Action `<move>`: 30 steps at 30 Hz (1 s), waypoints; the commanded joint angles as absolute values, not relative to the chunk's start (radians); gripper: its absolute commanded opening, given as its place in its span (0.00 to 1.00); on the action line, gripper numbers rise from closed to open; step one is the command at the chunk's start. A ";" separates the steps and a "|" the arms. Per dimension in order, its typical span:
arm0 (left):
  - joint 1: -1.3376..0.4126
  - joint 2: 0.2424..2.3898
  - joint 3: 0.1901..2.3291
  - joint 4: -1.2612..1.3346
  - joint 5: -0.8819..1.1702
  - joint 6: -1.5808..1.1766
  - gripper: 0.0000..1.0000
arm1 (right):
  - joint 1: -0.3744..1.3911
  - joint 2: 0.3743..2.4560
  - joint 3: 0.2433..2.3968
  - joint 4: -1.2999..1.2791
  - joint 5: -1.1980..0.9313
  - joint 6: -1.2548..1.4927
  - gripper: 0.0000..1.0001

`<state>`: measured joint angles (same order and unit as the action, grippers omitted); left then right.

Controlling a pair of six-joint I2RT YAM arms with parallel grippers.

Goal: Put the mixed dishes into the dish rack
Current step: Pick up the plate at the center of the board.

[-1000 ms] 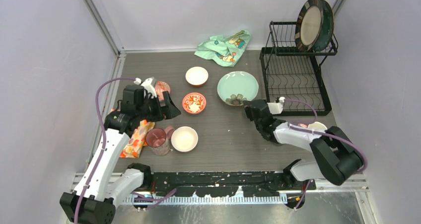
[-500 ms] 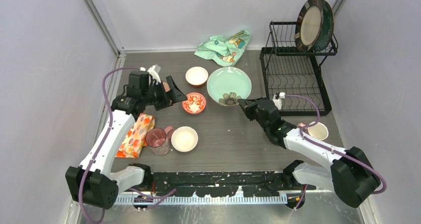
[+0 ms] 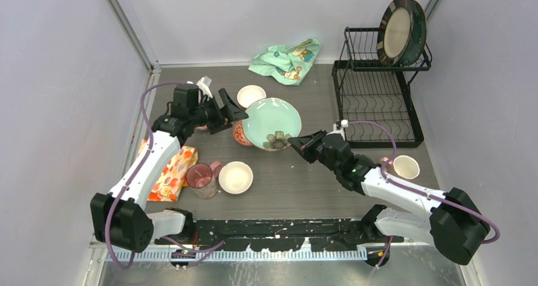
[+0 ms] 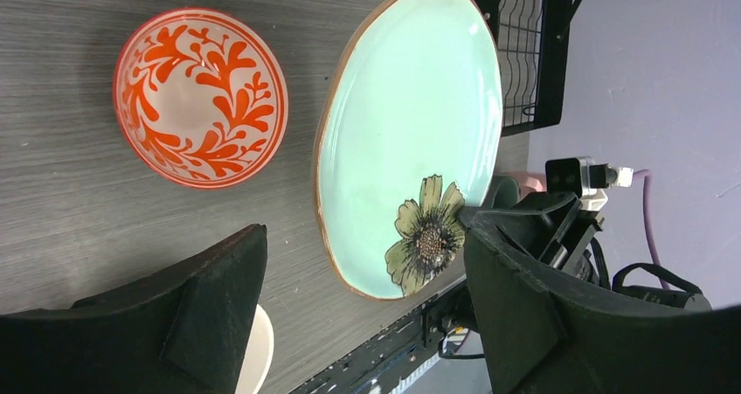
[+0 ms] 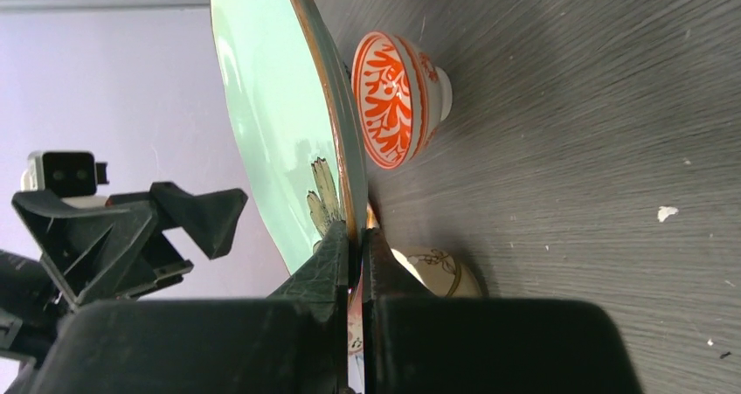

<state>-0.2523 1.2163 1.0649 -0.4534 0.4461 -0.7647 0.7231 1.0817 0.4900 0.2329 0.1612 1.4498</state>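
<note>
The right end effector (image 3: pixel 296 143) clamps the rim of the pale green glazed round plate (image 3: pixel 271 120), which is tilted above the dark wood-grain counter (image 3: pixel 298 184). The left end effector (image 3: pixel 233 117) is spread wide beside it.

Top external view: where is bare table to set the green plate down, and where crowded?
Bare: near centre, between near white bowl and right arm; also between the cloth and dish rack. Crowded: left, around red bowl and pink cup.
</note>
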 commanded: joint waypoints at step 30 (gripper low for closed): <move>-0.293 1.250 1.049 -0.334 0.449 -0.842 0.08 | 0.749 1.159 0.568 0.639 0.048 1.457 0.01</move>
